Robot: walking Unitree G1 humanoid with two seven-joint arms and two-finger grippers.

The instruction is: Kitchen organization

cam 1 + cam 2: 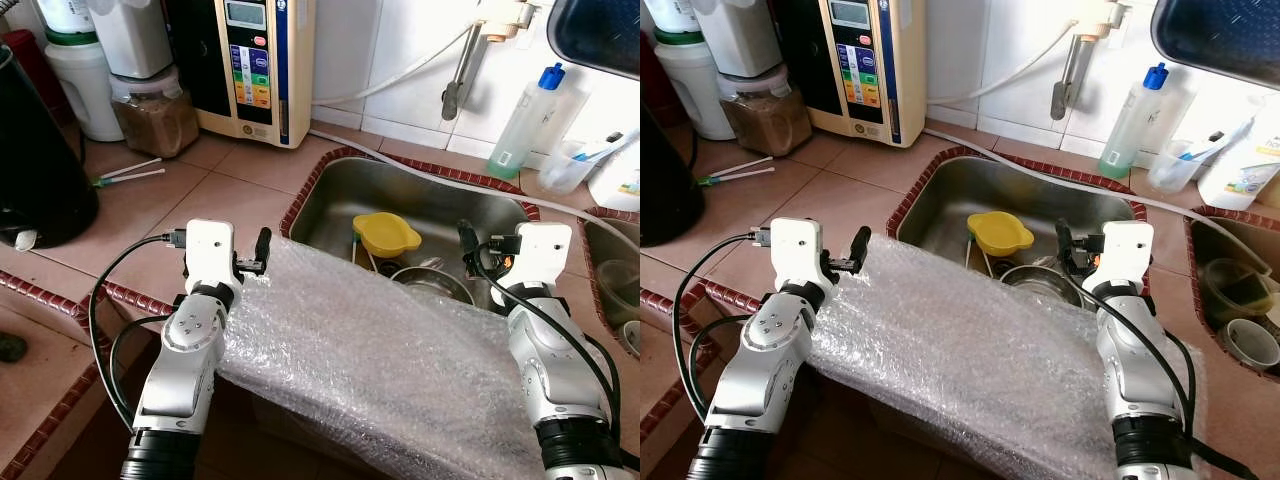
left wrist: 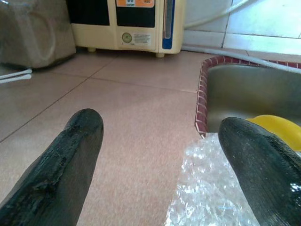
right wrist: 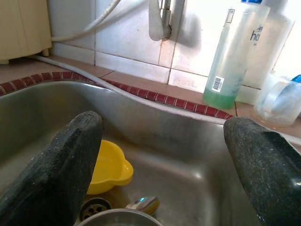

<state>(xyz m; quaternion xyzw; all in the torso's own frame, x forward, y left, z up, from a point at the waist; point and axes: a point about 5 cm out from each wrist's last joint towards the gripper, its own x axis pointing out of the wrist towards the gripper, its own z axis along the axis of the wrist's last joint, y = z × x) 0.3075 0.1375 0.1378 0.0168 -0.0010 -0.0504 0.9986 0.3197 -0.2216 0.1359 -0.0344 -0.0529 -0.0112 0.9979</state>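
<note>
Both grippers, left (image 1: 262,250) and right (image 1: 466,243), are spread wide, holding nothing, above a bubble wrap sheet (image 1: 370,345) lying lengthwise across the sink's (image 1: 330,190) near edge.

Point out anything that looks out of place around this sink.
A large sheet of bubble wrap is draped over the front edge of the sink, covering part of the basin, an odd place for packing material. Both end effectors, left and right, are open at its far edge.
</note>
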